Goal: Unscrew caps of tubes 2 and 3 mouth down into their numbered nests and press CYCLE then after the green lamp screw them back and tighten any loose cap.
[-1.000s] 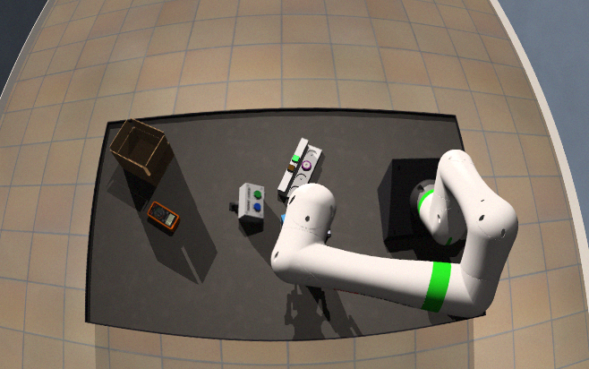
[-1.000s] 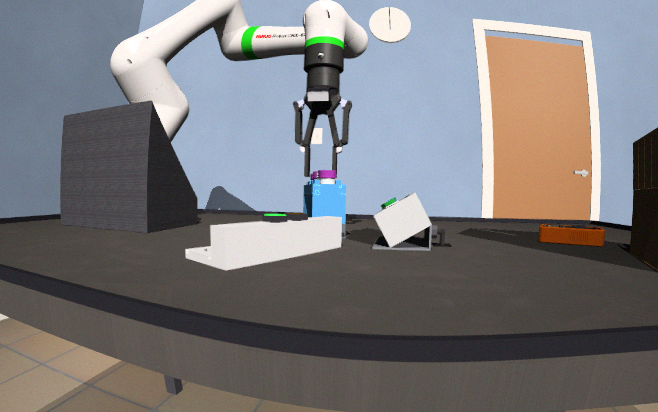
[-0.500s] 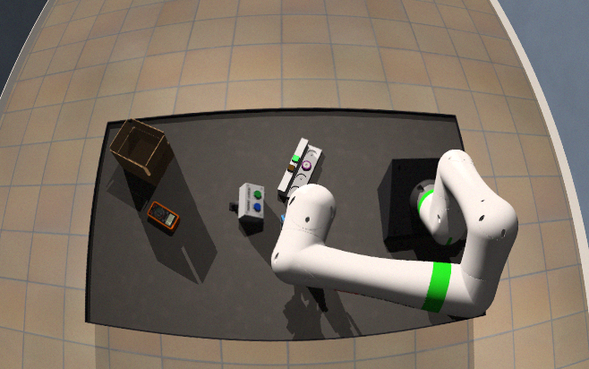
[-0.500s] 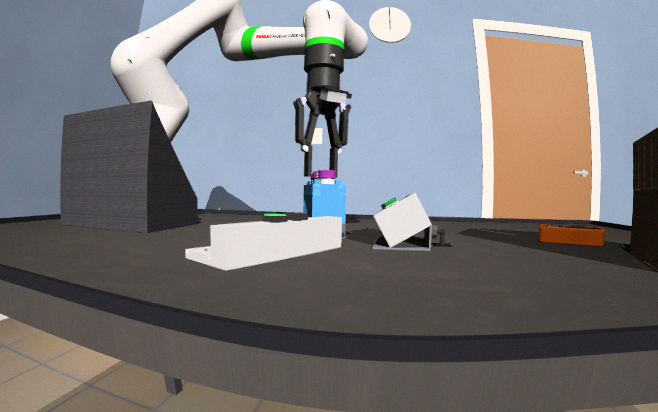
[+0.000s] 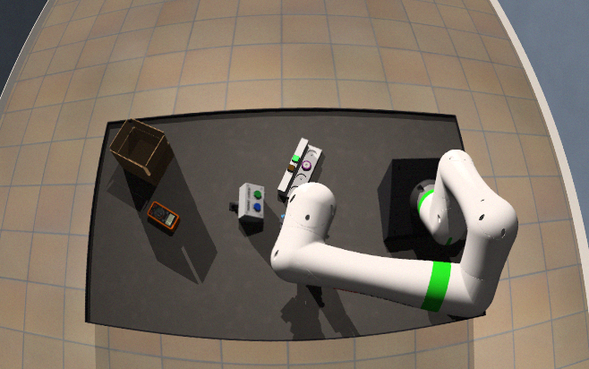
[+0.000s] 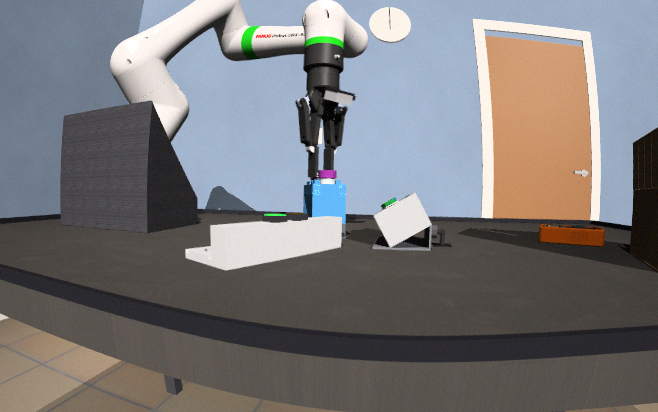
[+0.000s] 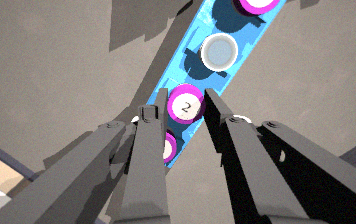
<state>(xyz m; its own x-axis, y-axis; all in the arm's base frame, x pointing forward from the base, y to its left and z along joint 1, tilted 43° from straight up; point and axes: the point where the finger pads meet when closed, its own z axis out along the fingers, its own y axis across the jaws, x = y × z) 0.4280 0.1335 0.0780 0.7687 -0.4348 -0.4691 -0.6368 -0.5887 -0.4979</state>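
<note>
Only the wrist view shows cap 2 (image 7: 185,106) clamped between the fingers. Arm vertical above the station (image 6: 325,200); gripper (image 6: 321,167) grips the cap.
</note>
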